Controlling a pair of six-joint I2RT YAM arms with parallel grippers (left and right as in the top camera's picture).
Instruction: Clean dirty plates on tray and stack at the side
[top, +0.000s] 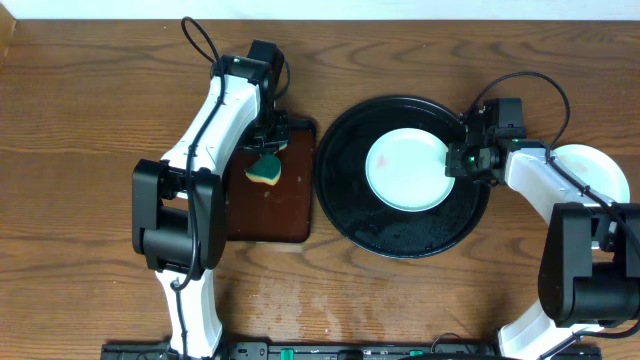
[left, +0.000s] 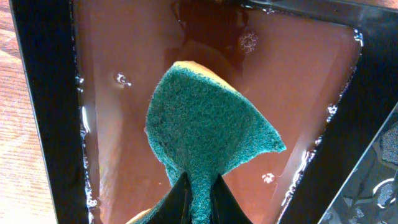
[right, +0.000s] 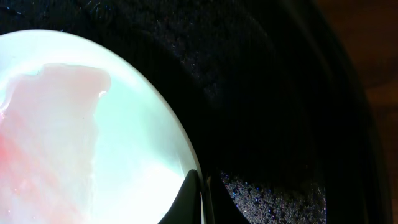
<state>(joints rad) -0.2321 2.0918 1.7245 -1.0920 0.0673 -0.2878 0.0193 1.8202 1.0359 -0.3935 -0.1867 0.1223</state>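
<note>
A pale mint-white plate (top: 405, 168) with a faint red smear lies on the round black tray (top: 345, 190). My right gripper (top: 458, 160) is shut on the plate's right rim; the right wrist view shows the fingers (right: 200, 198) pinching the rim of the plate (right: 81, 143) over the wet tray (right: 280, 112). My left gripper (top: 268, 145) is shut on a green and yellow sponge (top: 265, 170) above the brown rectangular tray (top: 285, 205). The left wrist view shows the sponge (left: 208, 127) clamped between the fingers (left: 200, 199). Another white plate (top: 590, 170) lies at the far right, partly hidden by the arm.
The brown tray (left: 124, 124) holds a thin film of water with bubbles. The black tray's left rim nearly touches the brown tray's right edge. Bare wooden table (top: 80, 120) lies to the left and front.
</note>
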